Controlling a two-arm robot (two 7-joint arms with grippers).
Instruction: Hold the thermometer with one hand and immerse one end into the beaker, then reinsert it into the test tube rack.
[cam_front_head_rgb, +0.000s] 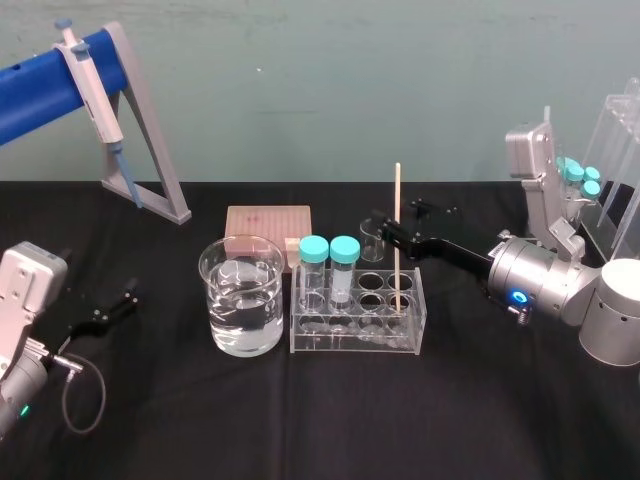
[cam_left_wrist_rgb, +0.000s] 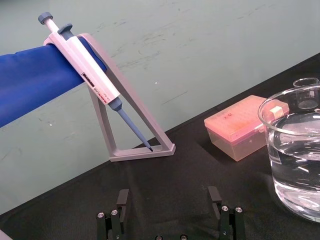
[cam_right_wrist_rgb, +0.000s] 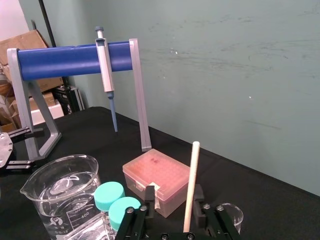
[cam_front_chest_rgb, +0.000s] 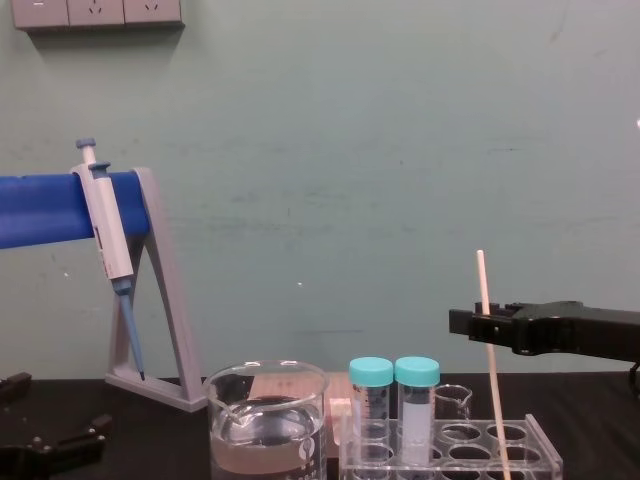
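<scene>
Nearest the robot, at the front of the black-clothed table, stands the clear test tube rack (cam_front_head_rgb: 350, 342), with the large water-filled beaker (cam_front_head_rgb: 241, 295) just beside it on the left. Two teal-capped tubes (cam_front_head_rgb: 345, 265) occupy the rack's left end. The thermometer (cam_front_head_rgb: 397, 230) stands upright in a hole toward the right end, its top well above the caps.

The right gripper (cam_front_head_rgb: 398, 218) reaches in from the right at the rod's upper half, its fingers (cam_right_wrist_rgb: 148, 196) spread with one on each side of the thermometer. Seen from the right wrist, the rod sits closer to one finger than the other. I cannot tell whether that near finger touches it, but nothing is pinched. The left gripper (cam_front_head_rgb: 115, 303) rests low at the table's left, well apart from the beaker, jaws also spread and holding nothing.

Behind the rack sit a pink pipette tip box (cam_front_head_rgb: 268, 228) and a small glass beaker (cam_front_head_rgb: 372, 240). A pipette (cam_front_head_rgb: 95, 90) hangs on the grey stand (cam_front_head_rgb: 155, 150) at the back left.

As for progress, the rod is in the rack, not in the water, and no grip is on it. I judge this to be the release after the return to the rack, which would leave only one thing to do: withdraw the gripper. The same layout would equally suit an approach to the grasp, and nothing on the table settles which.
</scene>
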